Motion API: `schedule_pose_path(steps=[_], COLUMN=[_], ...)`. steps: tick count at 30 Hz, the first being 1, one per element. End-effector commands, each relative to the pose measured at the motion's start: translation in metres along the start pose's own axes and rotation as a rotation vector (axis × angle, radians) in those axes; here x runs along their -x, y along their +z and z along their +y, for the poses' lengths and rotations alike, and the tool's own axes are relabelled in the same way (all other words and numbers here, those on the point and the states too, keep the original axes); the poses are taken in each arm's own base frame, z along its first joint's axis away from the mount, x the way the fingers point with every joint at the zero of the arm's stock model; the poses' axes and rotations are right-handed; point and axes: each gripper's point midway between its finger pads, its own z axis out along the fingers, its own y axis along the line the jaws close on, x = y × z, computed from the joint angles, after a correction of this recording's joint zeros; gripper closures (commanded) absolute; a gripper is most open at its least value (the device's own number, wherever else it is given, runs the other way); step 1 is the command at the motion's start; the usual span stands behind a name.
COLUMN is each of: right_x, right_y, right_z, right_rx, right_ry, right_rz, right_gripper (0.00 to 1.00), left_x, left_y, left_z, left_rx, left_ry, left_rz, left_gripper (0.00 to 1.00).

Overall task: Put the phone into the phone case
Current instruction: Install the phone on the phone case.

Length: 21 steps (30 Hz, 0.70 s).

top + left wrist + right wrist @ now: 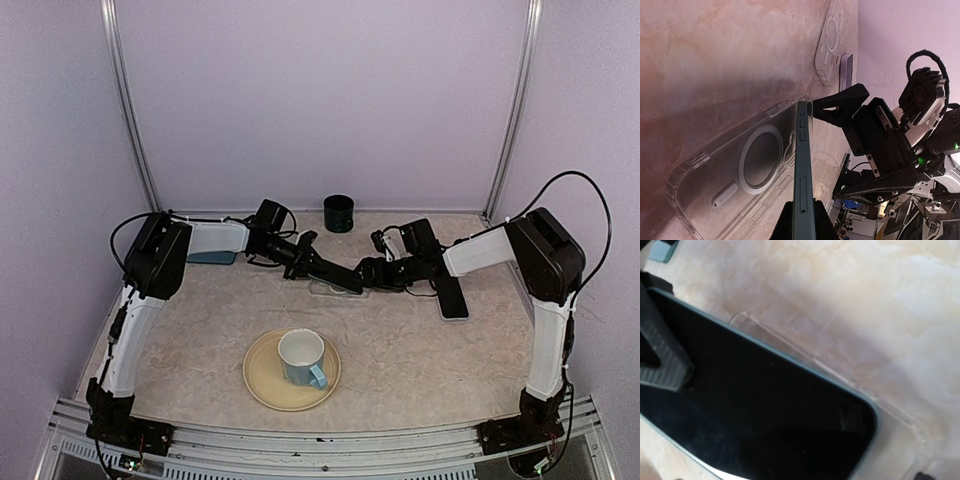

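At centre of the table, top view: left gripper is clenched on the phone, which tilts over the clear phone case.
Top view, 3 o'clock of phone: right gripper, jaws released.
Left wrist view: phone stands edge-on above the phone case; right gripper is spread wide at 3 o'clock.
Right wrist view: dark phone screen at 7 o'clock, phone case rim just beside.
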Motion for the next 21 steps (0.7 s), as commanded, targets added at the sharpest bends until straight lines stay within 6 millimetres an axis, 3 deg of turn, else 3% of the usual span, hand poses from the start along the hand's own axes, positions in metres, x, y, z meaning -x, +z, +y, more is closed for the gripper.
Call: schedule_pose_path(steps=[1,7,15,21], right_x=[-0.005,-0.006,-0.008,-0.009], right_y=[0.0,0.005,0.011,0.014], right_z=[0.012,0.014,0.017,0.015], right_rx=[0.035,0.049,0.056,0.05], right_ry=[-0.001,-0.006,-0.01,-0.015], right_rz=[0.013,0.024,0.034,0.037], right_gripper=[0.01,0.0,0.0,0.0], left_x=[0.004,0.01,-0.003,-0.006], left_y=[0.004,0.004,0.015,0.014], left_z=[-0.001,-0.006,0.015,0.012], left_rx=[-0.032,-0.044,-0.008,-0.015], left_ry=[0.029,0.033,-0.013,-0.006], left_rz=[-0.006,-0.023,0.015,0.028], left_gripper=[1.0,1.0,1.0,1.0])
